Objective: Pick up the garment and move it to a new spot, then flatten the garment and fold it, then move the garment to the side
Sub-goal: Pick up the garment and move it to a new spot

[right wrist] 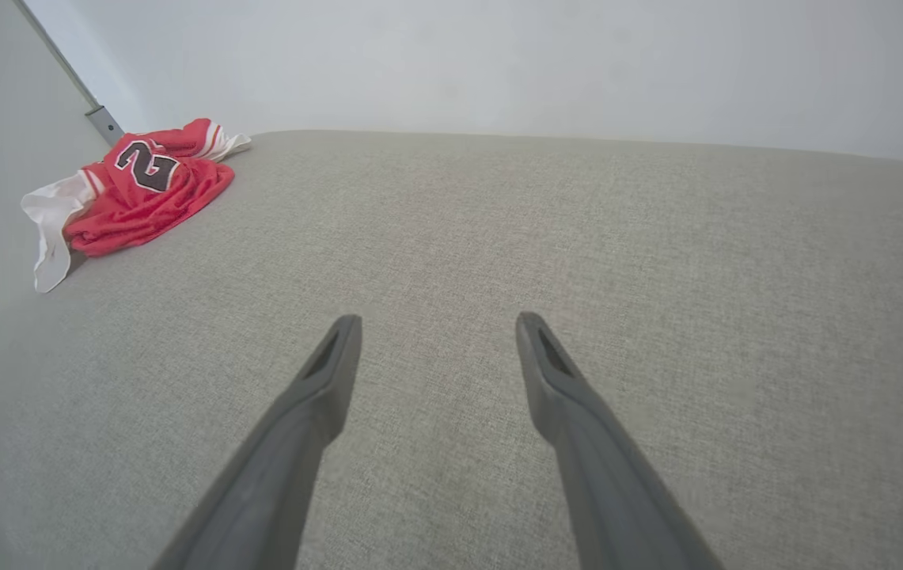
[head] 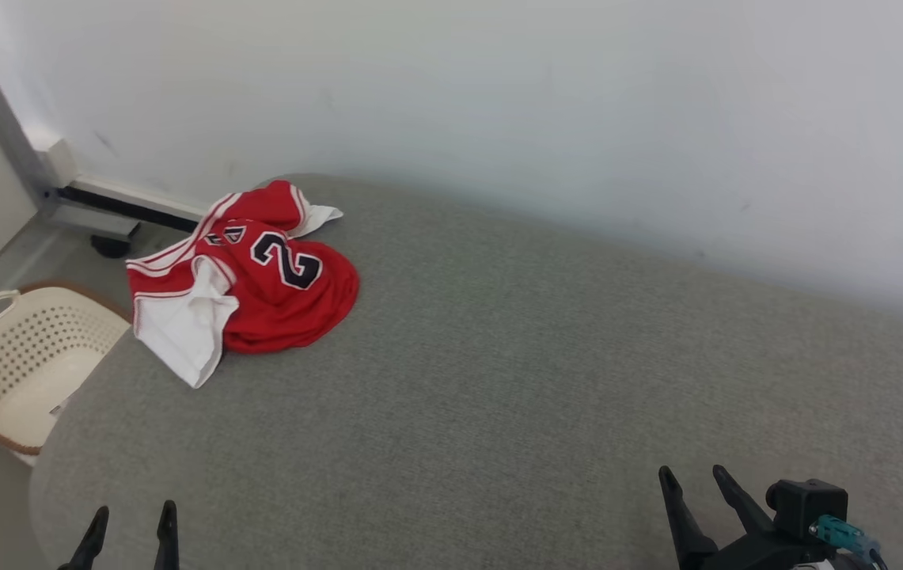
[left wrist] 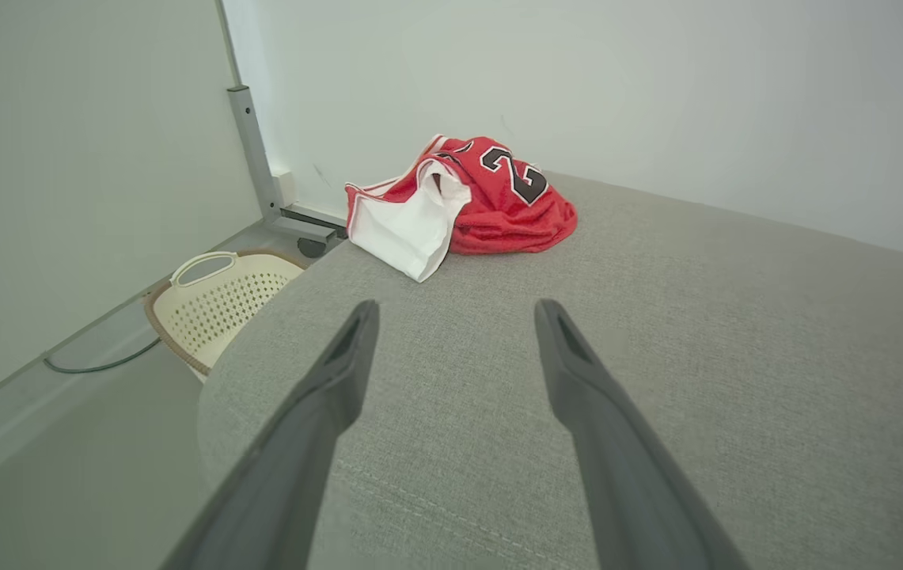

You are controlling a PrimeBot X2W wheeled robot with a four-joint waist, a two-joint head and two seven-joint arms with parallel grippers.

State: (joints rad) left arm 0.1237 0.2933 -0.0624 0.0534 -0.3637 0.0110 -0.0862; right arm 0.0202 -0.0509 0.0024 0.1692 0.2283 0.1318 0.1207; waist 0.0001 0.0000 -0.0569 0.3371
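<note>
Grey fabric is seen covering the worktop (head: 498, 356). Over its near edge, the left claw (head: 135, 508) and right claw (head: 691, 470) are held spread, empty. At its far left corner the crumpled red garment (head: 277, 293) is laid.

A broad surface (head: 514, 380) covered in grey-green woven cloth runs right up to a white wall (head: 498, 87), and its corner near the wall is rounded. One thing lies on it: a crumpled garment (head: 277, 277), a red jersey with white trim and a dark number 2 facing up, bunched in a heap close to the wall. Its white part spreads away from the wall, by the surface's edge
</note>
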